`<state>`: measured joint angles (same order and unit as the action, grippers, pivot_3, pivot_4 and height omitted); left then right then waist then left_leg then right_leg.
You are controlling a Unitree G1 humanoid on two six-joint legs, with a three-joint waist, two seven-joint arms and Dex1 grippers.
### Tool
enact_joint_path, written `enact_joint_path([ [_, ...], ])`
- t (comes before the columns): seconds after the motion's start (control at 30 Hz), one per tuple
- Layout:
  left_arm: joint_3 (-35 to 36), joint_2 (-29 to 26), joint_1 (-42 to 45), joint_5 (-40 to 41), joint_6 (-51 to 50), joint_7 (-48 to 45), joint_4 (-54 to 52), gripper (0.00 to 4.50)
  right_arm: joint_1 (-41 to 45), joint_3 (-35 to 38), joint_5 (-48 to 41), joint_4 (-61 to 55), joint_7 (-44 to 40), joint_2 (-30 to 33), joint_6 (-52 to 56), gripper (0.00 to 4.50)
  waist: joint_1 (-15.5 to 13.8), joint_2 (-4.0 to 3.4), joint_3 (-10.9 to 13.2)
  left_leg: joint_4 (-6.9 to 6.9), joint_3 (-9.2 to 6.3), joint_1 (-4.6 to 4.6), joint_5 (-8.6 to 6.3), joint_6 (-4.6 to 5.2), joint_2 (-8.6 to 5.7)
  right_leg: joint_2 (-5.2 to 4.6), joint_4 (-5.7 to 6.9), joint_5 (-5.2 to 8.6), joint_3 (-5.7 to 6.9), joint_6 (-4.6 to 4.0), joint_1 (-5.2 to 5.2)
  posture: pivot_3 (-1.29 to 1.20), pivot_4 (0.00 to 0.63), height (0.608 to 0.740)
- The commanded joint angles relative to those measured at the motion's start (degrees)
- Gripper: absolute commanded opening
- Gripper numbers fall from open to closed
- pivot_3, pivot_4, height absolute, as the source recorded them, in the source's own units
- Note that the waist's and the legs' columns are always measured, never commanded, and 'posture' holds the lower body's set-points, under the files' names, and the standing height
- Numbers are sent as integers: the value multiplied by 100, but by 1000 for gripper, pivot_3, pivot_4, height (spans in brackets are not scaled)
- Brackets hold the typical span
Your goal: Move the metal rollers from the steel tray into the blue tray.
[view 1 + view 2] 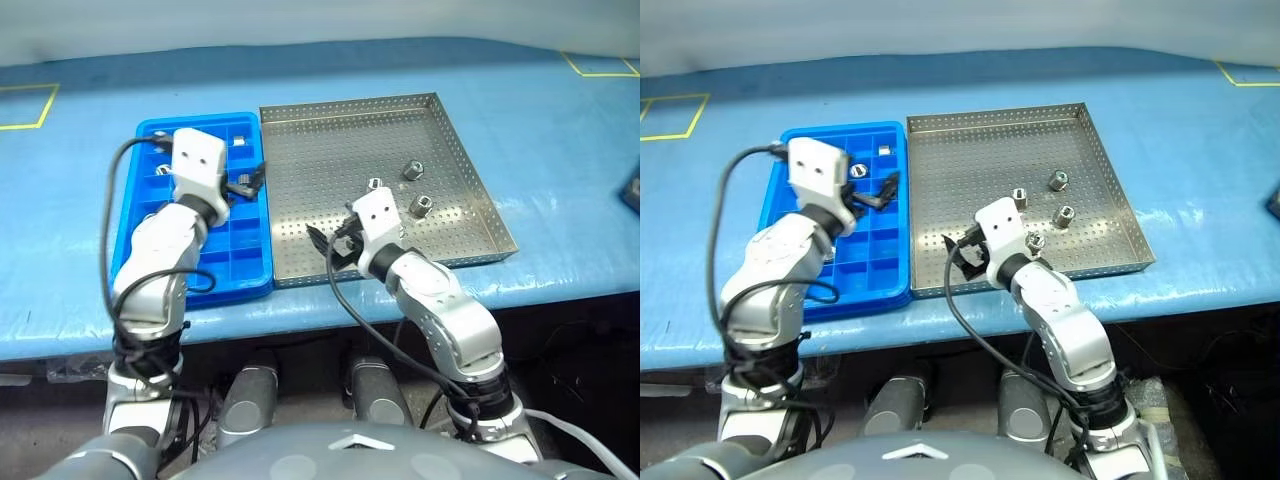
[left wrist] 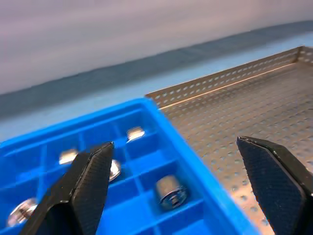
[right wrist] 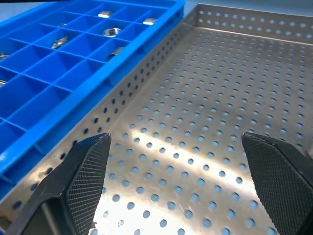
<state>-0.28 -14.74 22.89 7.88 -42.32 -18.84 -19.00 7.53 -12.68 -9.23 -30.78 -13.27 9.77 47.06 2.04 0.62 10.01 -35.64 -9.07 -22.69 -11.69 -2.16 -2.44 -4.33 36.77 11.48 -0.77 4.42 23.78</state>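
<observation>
rollers (image 1: 412,170) lie beyond right hand (image 1: 335,243)

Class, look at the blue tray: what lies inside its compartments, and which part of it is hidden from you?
Inside the blue tray, several metal rollers sit in separate far compartments. The left arm covers part of the tray's middle, so what lies there cannot be seen.

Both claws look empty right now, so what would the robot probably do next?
Probably swing the open right gripper toward the nearest of the metal rollers in the steel tray and pick it up. The open left gripper hangs over the blue tray, holding nothing.
</observation>
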Motion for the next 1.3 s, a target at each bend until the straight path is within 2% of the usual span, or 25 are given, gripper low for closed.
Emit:
enact_joint_path([
  [0.03,-568,-15,596,36,531,-617,763,4441,-228,224,8,-435,114,80,26,4500,37,0,0,0,1,0,0,0,0,0,1,0,0,1,1,-108,150,740],
  [0.17,-1099,342,1310,-164,1042,-843,2079,4441,-556,477,103,-590,392,69,19,4500,134,-1,0,-3,4,1,0,1,0,0,0,0,-1,1,-2,-152,150,740],
  [0.4,-1397,995,2315,-655,2026,-562,4487,4441,-735,495,149,-678,603,-43,0,4500,390,-1,0,-4,14,3,-2,5,4,-1,1,-8,-6,16,1,-216,150,740],
  [0.57,-1110,1477,2968,-777,2634,11,6069,4441,-799,439,208,-699,675,-107,-31,4500,486,0,0,-17,15,-8,-6,12,-1,-4,-6,-14,-6,29,0,-233,150,740],
  [0.73,-850,1755,3327,-672,3056,-141,7003,4441,-794,361,251,-682,709,-172,-64,4500,566,0,0,-18,18,-13,-10,18,-2,-6,-13,-17,-7,34,1,-249,150,740],
  [1.1,-461,1921,3825,-807,3109,592,8452,4441,-800,299,286,-646,780,-244,-165,4500,837,0,1,-22,19,-14,-10,19,-2,-6,-11,-19,-7,40,0,-284,150,740],
  [1.2,-339,1971,3848,-736,3081,460,8590,3861,-794,314,298,-652,794,-272,-187,4500,889,0,0,-22,19,-15,-11,19,-3,-7,-10,-19,-7,40,1,-292,150,740],
  [1.3,-218,1983,3852,-702,3130,433,8627,2891,-794,314,317,-645,793,-299,-195,4500,947,0,0,-23,19,-14,-11,19,-3,-7,-10,-19,-7,41,0,-292,150,740],
])
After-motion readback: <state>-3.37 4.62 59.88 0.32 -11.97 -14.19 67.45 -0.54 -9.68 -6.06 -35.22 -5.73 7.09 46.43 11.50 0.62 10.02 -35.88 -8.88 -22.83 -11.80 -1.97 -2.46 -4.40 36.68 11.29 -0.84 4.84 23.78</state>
